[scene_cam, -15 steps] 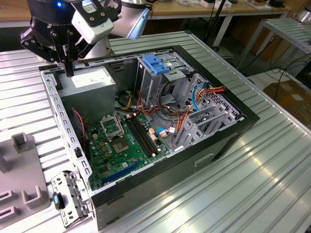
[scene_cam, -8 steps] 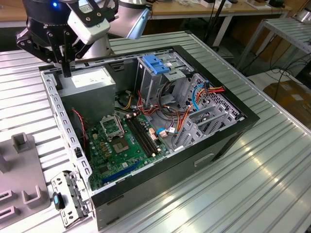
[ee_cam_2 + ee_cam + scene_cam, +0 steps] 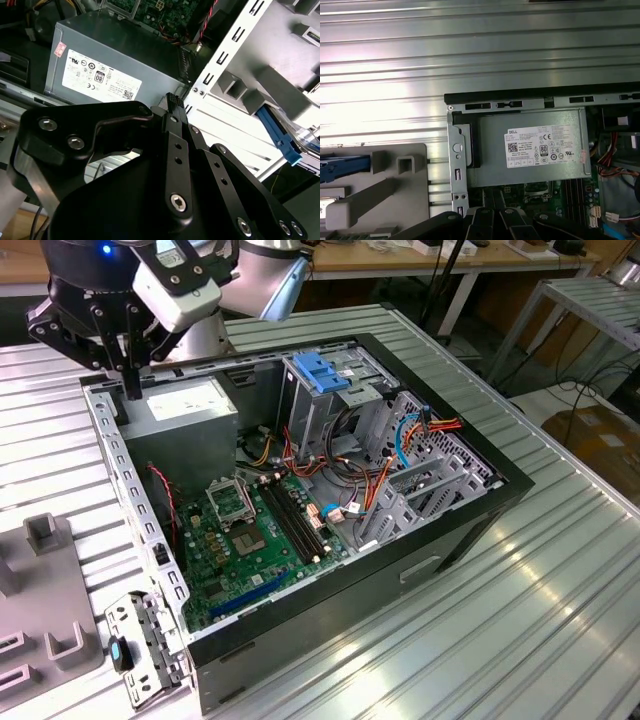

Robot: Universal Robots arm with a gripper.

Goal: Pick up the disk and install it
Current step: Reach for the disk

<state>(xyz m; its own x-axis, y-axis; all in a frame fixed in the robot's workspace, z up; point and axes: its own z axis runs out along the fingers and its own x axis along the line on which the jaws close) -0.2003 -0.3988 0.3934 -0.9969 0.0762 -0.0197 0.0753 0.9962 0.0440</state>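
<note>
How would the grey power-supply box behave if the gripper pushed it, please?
The power-supply box is probably rigid: its walls look like sheet metal. It likely wouldn't slide, sitting tight in a corner of the case. Its smooth faces may slip.

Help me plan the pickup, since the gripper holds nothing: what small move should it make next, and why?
Probably a sideways shift off the case toward the grey fixture. The gripper hangs shut and empty over the case corner by the power supply, while the disk, its blue rail showing, lies in that fixture beside the case.
</note>
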